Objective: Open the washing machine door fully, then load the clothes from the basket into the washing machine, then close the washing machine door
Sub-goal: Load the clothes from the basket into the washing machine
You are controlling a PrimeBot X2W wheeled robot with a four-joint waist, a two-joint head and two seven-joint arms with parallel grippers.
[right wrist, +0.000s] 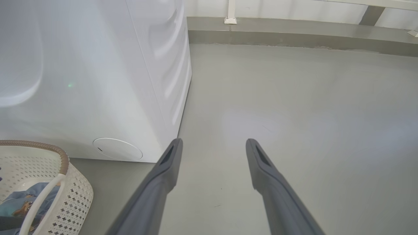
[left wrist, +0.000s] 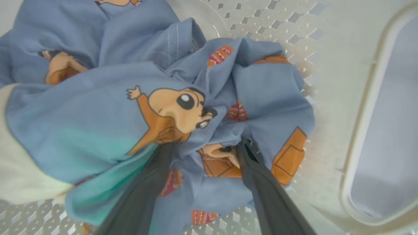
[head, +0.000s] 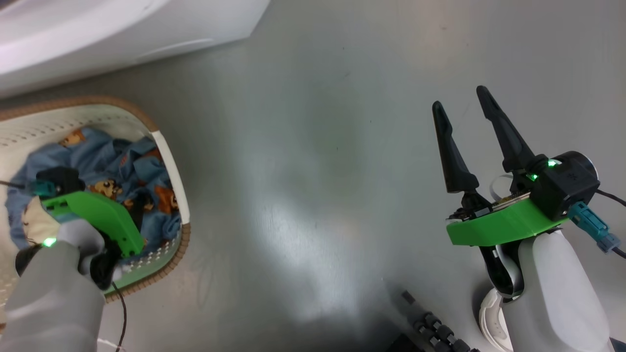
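While sunk among the clothes (left wrist: pixel 98 130) inside the basket (left wrist: pixel 261 23), left tool (left wrist: pixel 205 145) released: both dark fingers (left wrist: pixel 143 195) spread wide, tips pushed into the blue folds, a bunch of the cloth lying between them but not clenched. Around the tips, light blue fabric with orange-brown cartoon figures. To the left of this tool, a cream-white patch of the same bundle. Beyond and to the right of it, the perforated basket wall. Right tool (head: pixel 459 98) released as well, grasping nothing, hanging over the bare grey floor (head: pixel 313 171), well apart from the basket, fingers pointing away from the robot. Ahead and to the left of the right tool, the white washing machine (right wrist: pixel 98 81) standing on the floor, with a round white cover (right wrist: pixel 117 149) low on its near face, close to the corner. Just before that machine, at the lower left of the right tool, the basket with the clothes in it.
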